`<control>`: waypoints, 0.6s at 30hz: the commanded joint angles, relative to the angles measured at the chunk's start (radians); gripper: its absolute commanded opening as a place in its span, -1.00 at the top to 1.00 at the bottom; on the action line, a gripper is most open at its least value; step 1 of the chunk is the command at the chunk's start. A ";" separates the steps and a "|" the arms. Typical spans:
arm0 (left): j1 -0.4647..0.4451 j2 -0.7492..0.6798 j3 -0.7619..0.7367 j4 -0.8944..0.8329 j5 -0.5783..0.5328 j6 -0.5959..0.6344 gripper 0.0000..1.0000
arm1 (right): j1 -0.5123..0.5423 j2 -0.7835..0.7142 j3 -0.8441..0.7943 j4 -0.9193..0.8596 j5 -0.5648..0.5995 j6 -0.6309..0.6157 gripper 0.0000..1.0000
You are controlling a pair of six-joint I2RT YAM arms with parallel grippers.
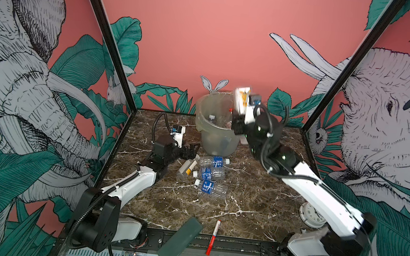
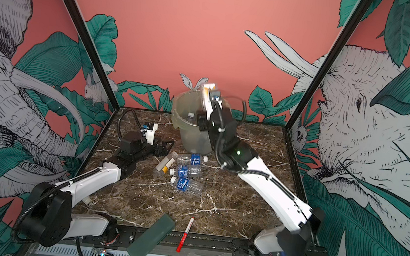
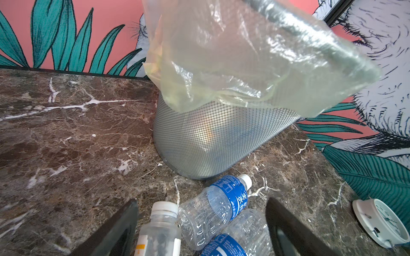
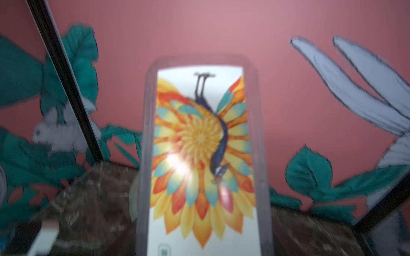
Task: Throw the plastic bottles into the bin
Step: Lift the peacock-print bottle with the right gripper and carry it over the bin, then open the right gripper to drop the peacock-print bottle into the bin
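Note:
Three clear plastic bottles with blue labels and one with a yellow-white label lie on the marble in front of the bin. The bin is a grey mesh bucket lined with a clear bag, and more bottles lie inside it. My left gripper is open, well above the table near the bottles. My right gripper is raised over the bin's rim, with a clear plastic bottle bearing a flower picture standing up from it. Its jaws are hidden.
A white clock lies at the right edge of the table. A dark green slab and a red-and-white marker lie across the front edge. Black frame posts and printed walls close in the left, right and back.

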 commanded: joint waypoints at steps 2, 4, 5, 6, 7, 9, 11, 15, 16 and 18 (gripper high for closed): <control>0.000 0.002 0.017 -0.008 -0.007 0.009 -0.82 | -0.063 0.307 0.385 -0.182 0.020 -0.067 -0.97; -0.001 0.000 0.016 -0.010 -0.010 0.011 -0.82 | -0.074 0.341 0.458 -0.187 0.038 -0.062 -0.97; -0.001 -0.004 0.015 -0.012 -0.013 0.010 -0.82 | -0.072 0.329 0.450 -0.160 0.039 -0.067 -0.97; -0.001 -0.007 0.014 -0.014 -0.018 0.012 -0.82 | -0.072 0.304 0.415 -0.124 0.029 -0.063 -0.97; -0.001 -0.010 0.014 -0.014 -0.022 0.012 -0.82 | -0.071 0.272 0.372 -0.088 0.015 -0.059 -0.97; -0.001 -0.016 0.012 -0.015 -0.024 0.011 -0.82 | -0.071 0.205 0.266 -0.022 -0.017 -0.051 -0.97; -0.001 -0.017 0.012 -0.014 -0.025 0.008 -0.82 | -0.071 0.155 0.211 -0.019 -0.028 -0.047 -0.97; -0.001 -0.017 0.012 -0.018 -0.035 0.009 -0.83 | -0.071 0.034 0.037 0.018 -0.043 -0.034 -0.97; -0.001 -0.017 0.012 -0.020 -0.040 0.008 -0.83 | -0.070 0.022 -0.006 0.029 -0.042 -0.031 -0.97; -0.001 -0.016 0.011 -0.026 -0.052 0.009 -0.84 | -0.072 -0.073 -0.107 0.059 -0.027 -0.026 -0.98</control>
